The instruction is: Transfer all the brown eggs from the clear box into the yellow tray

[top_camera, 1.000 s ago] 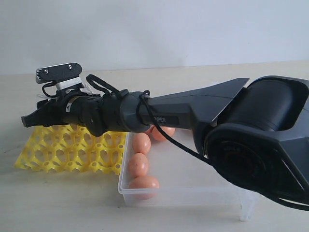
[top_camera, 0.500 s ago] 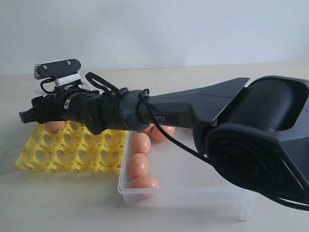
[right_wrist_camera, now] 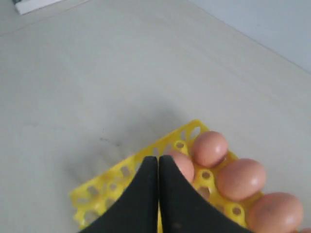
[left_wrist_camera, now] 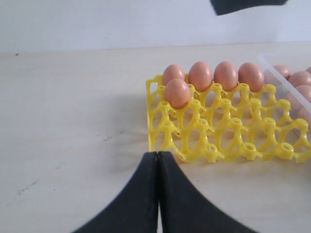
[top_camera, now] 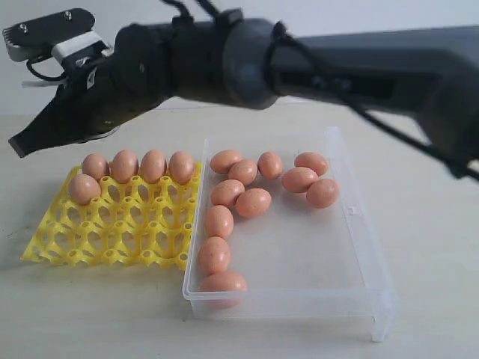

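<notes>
The right hand (top_camera: 18,143) hangs in the air, its two fingers pressed together with nothing between them. Its arm (top_camera: 314,60) stretches back over the box (top_camera: 299,258). Below the hand, a little toward the arm, the tray (top_camera: 112,238) sits on the counter (top_camera: 90,321). Five eggs (top_camera: 124,166) stand in its cups. Four fill the row nearest under the hand, and one sits in the next row at the corner closest to the fingertips. In the right wrist view the closed tips (right_wrist_camera: 158,167) overlap that corner of the tray.

Farther back along the arm lies the box, its long wall just beside the tray. Eleven more eggs (top_camera: 254,202) lie loose in it. Some are strung along the wall by the tray and the rest are bunched at the end nearer the hand.

The left hand (left_wrist_camera: 158,156) is also closed and empty, well up over bare counter. The tray lies just ahead of its tips, with the filled row on the tray's far side from it.
</notes>
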Controlling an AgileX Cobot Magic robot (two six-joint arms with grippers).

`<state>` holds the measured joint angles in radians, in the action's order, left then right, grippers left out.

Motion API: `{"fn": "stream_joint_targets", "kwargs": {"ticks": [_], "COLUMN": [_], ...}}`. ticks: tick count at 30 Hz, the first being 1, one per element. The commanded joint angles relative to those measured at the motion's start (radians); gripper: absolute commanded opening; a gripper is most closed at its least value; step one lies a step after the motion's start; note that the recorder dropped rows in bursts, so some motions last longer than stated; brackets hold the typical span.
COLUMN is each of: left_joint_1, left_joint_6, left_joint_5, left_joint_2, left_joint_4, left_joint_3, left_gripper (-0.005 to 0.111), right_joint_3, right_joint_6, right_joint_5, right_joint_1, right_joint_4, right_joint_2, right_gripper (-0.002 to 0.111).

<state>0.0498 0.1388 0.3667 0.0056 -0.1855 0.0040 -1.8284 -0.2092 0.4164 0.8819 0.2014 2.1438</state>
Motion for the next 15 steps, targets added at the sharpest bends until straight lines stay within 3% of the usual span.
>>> {"fn": "stream_joint_targets", "kwargs": {"ticks": [1,3,5,8,10,15], "left_joint_1": [-0.001,-0.001,-0.001,-0.001,-0.001,-0.001], "left_joint_6": [-0.001,-0.001,-0.001,-0.001,-0.001,-0.001], "left_joint_5": [-0.01,-0.01,-0.01,-0.01,-0.01,-0.01], "left_joint_2": [-0.006,-0.006,-0.006,-0.006,-0.006,-0.006], "left_joint_4": [-0.001,-0.001,-0.001,-0.001,-0.001,-0.001], "left_joint_3": [-0.004,-0.004,-0.004,-0.004,-0.004,-0.004], "left_gripper": [0.0,0.0,0.0,0.0,0.0,0.0], "right_joint_3": [0.188,0.325,0.421,0.475,0.47,0.405], "right_joint_6": [-0.038,-0.03,-0.03,-0.019,-0.044,-0.064], "right_joint_5": [0.182,0.197,0.192,0.195,0.169,0.156], "right_joint_1": [-0.032,-0.08,-0.156,-0.264,-0.302,-0.343], "right_joint_4": [-0.043,-0.047,-0.047,-0.052,-0.095,-0.1], "right_joint_2": [-0.204,-0.319,-0.388,-0.381,-0.331,-0.169], "right_gripper": [0.001,0.003,0.015,0.046,0.058,0.059]}}
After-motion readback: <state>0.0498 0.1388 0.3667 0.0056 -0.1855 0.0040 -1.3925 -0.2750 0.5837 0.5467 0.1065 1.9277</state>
